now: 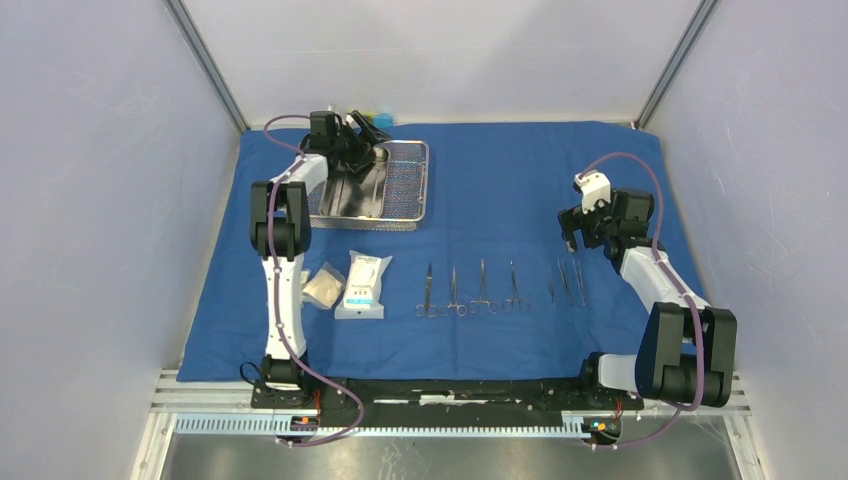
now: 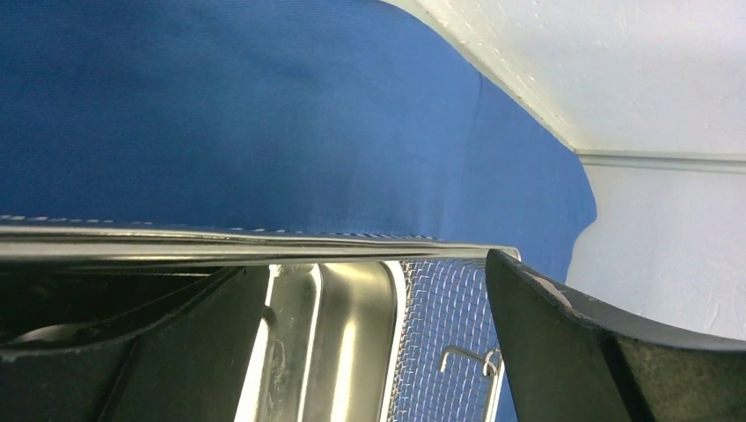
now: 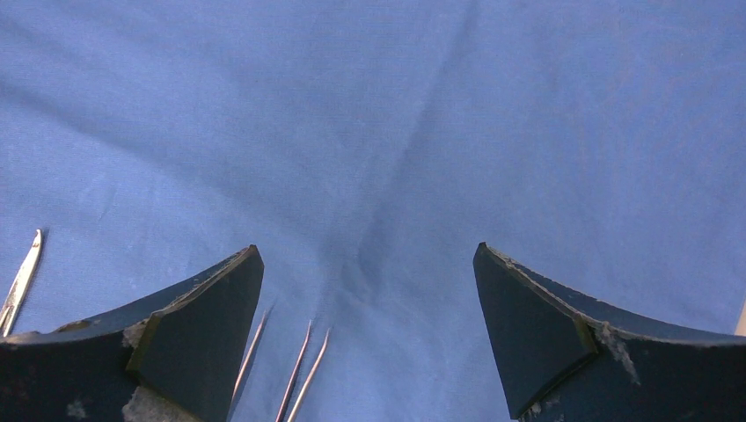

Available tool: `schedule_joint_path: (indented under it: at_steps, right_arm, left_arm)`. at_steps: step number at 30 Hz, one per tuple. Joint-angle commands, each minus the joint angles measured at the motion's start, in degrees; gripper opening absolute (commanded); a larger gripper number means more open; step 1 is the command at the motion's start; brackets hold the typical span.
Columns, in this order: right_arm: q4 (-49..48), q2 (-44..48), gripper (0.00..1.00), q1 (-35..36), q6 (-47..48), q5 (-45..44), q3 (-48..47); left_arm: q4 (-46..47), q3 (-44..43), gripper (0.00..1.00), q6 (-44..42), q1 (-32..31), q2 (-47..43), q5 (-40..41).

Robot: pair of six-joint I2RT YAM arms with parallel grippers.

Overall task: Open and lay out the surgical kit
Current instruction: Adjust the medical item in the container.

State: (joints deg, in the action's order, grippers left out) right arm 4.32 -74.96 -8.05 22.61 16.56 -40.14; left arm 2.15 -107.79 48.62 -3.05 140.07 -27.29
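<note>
**Hovering with both pincers released over the laid-out kit**

The blue cloth wrap [image 1: 500, 180] lies spread flat across the table. At its far left corner sits the wire-mesh basket [image 1: 408, 185], with the steel pan [image 1: 350, 190] in its left part. The left gripper [image 1: 365, 135] hangs over the far end of that pan. In the left wrist view its jaws stand wide apart with nothing clamped between them, and the pan [image 2: 352, 334] and basket mesh [image 2: 440, 308] lie below, between its fingers [image 2: 545, 343].

The instruments [image 1: 483, 288] lie in a row near the middle of the cloth, side by side. Their long axes run from near edge to far, and the ring handles of the left four are toward the arms. The right gripper [image 1: 580, 240] hovers just beyond the far ends of the rightmost slim pieces, jaws spread and empty. Thin steel tips [image 3: 299, 369] show beside its left finger [image 3: 202, 334].

The packets [image 1: 363, 285] rest left of the row, near the left arm.
</note>
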Motion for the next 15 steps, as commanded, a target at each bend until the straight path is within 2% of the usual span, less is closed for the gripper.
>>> schedule_joint_path:
  at_steps: [1, 9, 15]
  right_arm:
    - [-1.45, 0.04, 0.98, -0.28, 0.45, 0.94, 0.33]
    - [-1.34, 0.45, 0.98, -0.27, 0.68, 1.41, 0.66]
    - [-1.43, 0.60, 0.98, -0.29, 1.01, 1.54, 1.38]
  left_arm:
    - [-13.95, -3.19, 1.00, -3.29, -0.34, -0.81, 7.46]
    - [-21.68, -7.27, 1.00, -6.42, -0.47, -0.17, 11.35]
    - [-19.44, -5.72, 0.96, -9.04, -0.93, -2.43, 8.41]
